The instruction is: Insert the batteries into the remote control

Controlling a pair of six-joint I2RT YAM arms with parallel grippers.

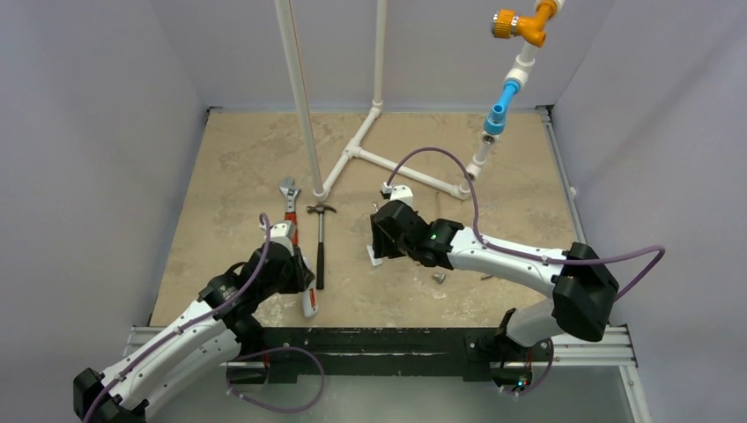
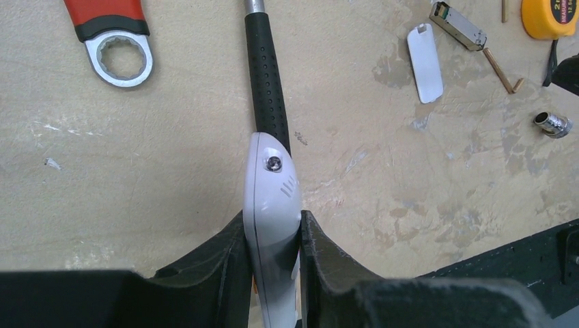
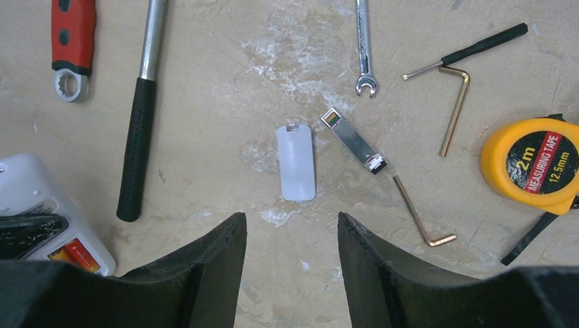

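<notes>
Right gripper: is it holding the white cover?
No, the right gripper is open and empty, and the white cover lies flat on the table ahead of it.

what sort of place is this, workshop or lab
Probably a robot lab test cell staged as a workbench: plain grey walls box in a tan stone-look tabletop, a white plastic pipe frame stands at the back, and hand tools like a black-handled steel hammer and a yellow tape measure lie scattered.

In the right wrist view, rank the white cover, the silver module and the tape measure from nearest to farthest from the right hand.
1. white cover, just ahead of the right hand.
2. silver module, ahead, slightly right.
3. tape measure, far right.
</notes>
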